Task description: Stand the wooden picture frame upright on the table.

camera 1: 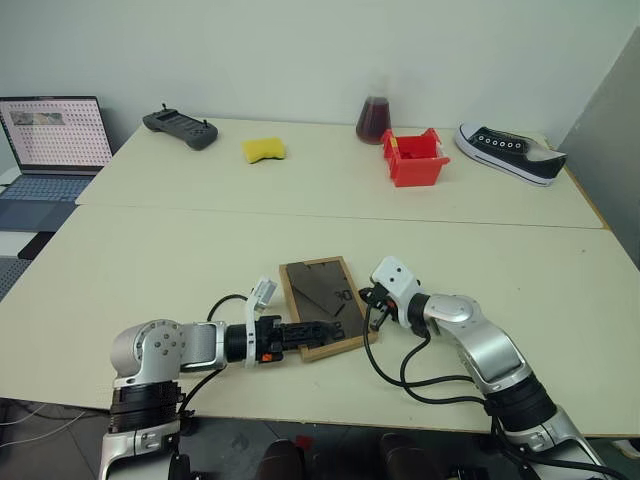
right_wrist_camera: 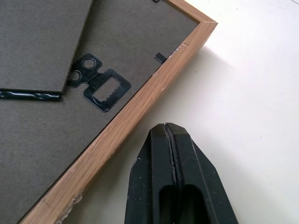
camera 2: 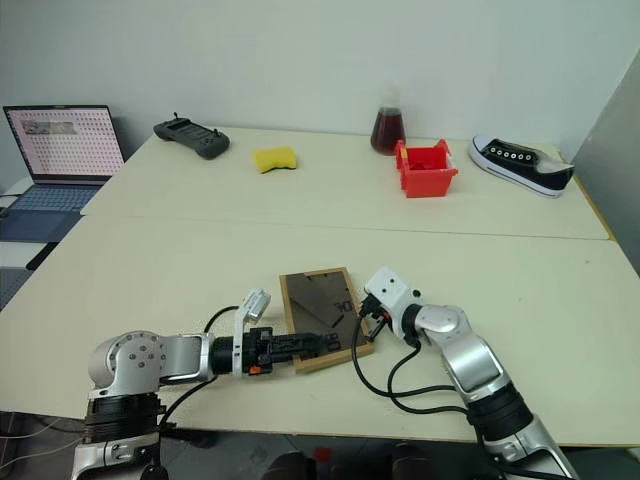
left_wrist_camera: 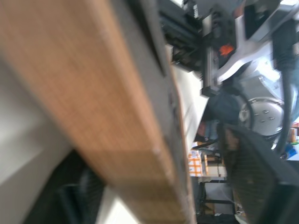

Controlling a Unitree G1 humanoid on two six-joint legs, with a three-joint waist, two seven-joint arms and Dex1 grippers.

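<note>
The wooden picture frame (camera 1: 322,306) lay back-up on the table (camera 1: 520,260), low centre of the left eye view, just below the seam. Its long axis ran from upper left to lower right, tilted a little counter-clockwise. I could see the dark back panel, the stand flap and the sawtooth hanger (right_wrist_camera: 100,87) in the right wrist view.

My left gripper (camera 1: 318,330) came in from the lower left, reaching across the frame's lower end. One finger lay over the back panel. The left wrist view showed the wood edge right up close, with a dark finger (left_wrist_camera: 261,177) off to one side, so the jaws looked parted around that edge. I couldn't tell if they were actually gripping.

My right gripper (right_wrist_camera: 169,133) had its jaws pressed fully together, holding nothing. Its tip was just off the frame's right long edge, near the corner by the hanger, not touching.

I judged the left was nearer to lift, with the right placed to brace that side.
</note>
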